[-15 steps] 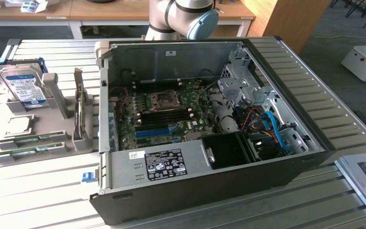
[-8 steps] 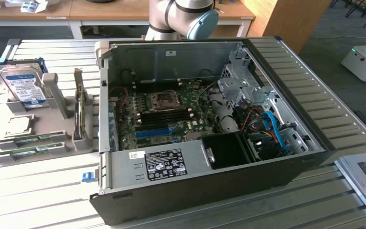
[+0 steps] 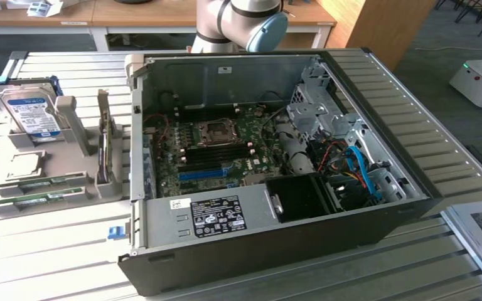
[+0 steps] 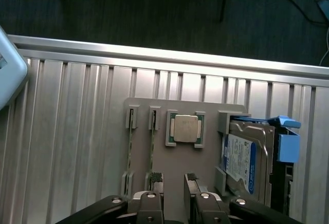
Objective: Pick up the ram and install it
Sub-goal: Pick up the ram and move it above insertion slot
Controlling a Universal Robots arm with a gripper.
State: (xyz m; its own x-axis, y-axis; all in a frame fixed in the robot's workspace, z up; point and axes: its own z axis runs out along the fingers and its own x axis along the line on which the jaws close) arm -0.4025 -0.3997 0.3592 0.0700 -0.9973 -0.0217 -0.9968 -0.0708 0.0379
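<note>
Below the gripper (image 4: 174,179) spreads the slatted metal table (image 4: 72,131). The open computer case (image 3: 224,257) sits well apart, at the exterior view's right of the parts holder. That grey holder (image 4: 177,157) lies directly under the tool. Its biggest load, the hard drive (image 4: 241,157), stands out to one side of the jaws. A square processor chip (image 4: 186,129) sits ahead of the gap between them.

On the other side of that gap stands the ram (image 4: 152,147), set on edge in its slot. It is a thin green strip whose near end is just beside one of the fingers (image 4: 157,179). A second stick (image 4: 129,152) runs parallel to it, one slot further out.

The ram's long axis runs straight away from the gripper, crosswise to the line joining the two pads, so its flat faces look toward them. The jaws stand released, with bare holder showing between them and nothing held. By my reading the gap is offset from the ram toward the chip side, not yet astride it.
</note>
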